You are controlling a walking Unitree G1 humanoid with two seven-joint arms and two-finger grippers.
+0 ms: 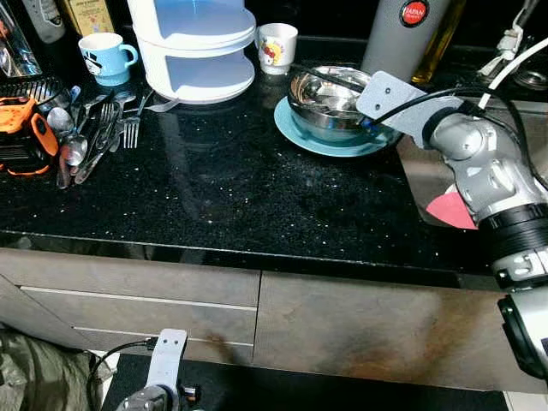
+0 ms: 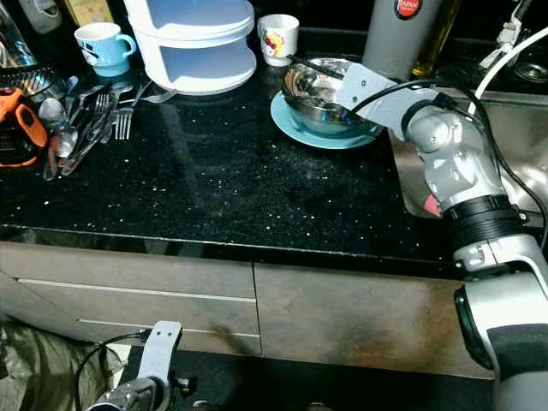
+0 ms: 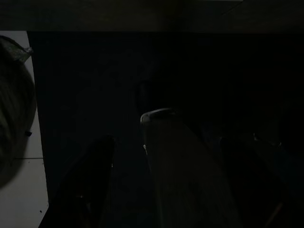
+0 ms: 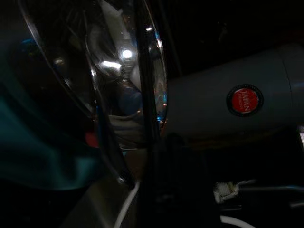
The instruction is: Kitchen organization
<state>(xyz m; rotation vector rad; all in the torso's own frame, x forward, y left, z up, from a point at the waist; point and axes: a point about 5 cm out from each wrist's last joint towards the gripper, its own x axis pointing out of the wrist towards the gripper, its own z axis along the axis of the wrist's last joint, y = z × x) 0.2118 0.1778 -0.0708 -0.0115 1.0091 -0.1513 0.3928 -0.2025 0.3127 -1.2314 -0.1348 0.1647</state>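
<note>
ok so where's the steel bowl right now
The steel bowl sits on a teal plate on the black counter's right side, beside the sink and before the grey flask; the right gripper reaches to its rim.

A home kitchen: a black speckled stone countertop (image 1: 223, 188) over drawers (image 1: 128, 300), a sink (image 1: 428, 180), loose cutlery (image 1: 94, 133), mugs (image 1: 107, 56), a steel bowl (image 1: 325, 103).

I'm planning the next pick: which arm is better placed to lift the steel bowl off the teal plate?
Right. The right gripper is already at the steel bowl on the teal plate, one finger across its rim. The left gripper hangs low before the drawers.
</note>
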